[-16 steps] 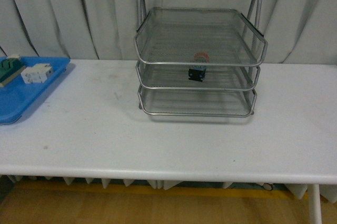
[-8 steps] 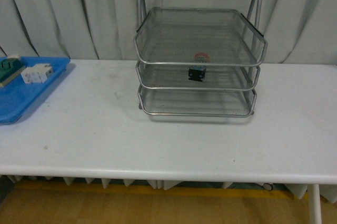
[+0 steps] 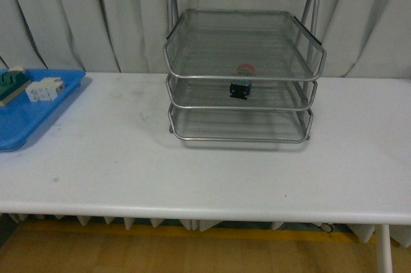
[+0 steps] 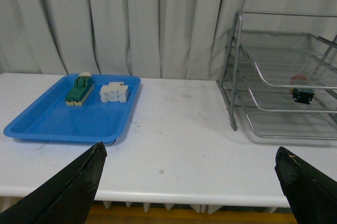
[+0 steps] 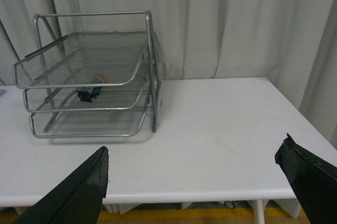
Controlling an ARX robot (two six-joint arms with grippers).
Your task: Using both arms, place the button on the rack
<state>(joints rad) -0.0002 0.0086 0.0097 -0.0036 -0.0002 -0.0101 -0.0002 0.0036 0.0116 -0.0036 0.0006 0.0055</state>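
The silver wire-mesh rack [image 3: 243, 70] stands at the back middle of the white table [image 3: 205, 170]. The button [image 3: 241, 85], red cap and black-and-blue body, lies in the rack's middle tier; it also shows in the left wrist view [image 4: 303, 93] and the right wrist view [image 5: 90, 91]. Neither arm shows in the front view. My left gripper [image 4: 192, 179] is open and empty, held back from the table's front edge, far from the rack [image 4: 284, 76]. My right gripper [image 5: 195, 182] is open and empty, also back from the front edge, with the rack [image 5: 89, 76] far off.
A flat blue tray [image 3: 29, 112] lies at the table's left end with a green-and-cream part [image 3: 11, 83] and a white block part [image 3: 45, 88]; it also shows in the left wrist view [image 4: 52, 121]. Grey curtains hang behind. The table's right end shows in the right wrist view [image 5: 316, 150].
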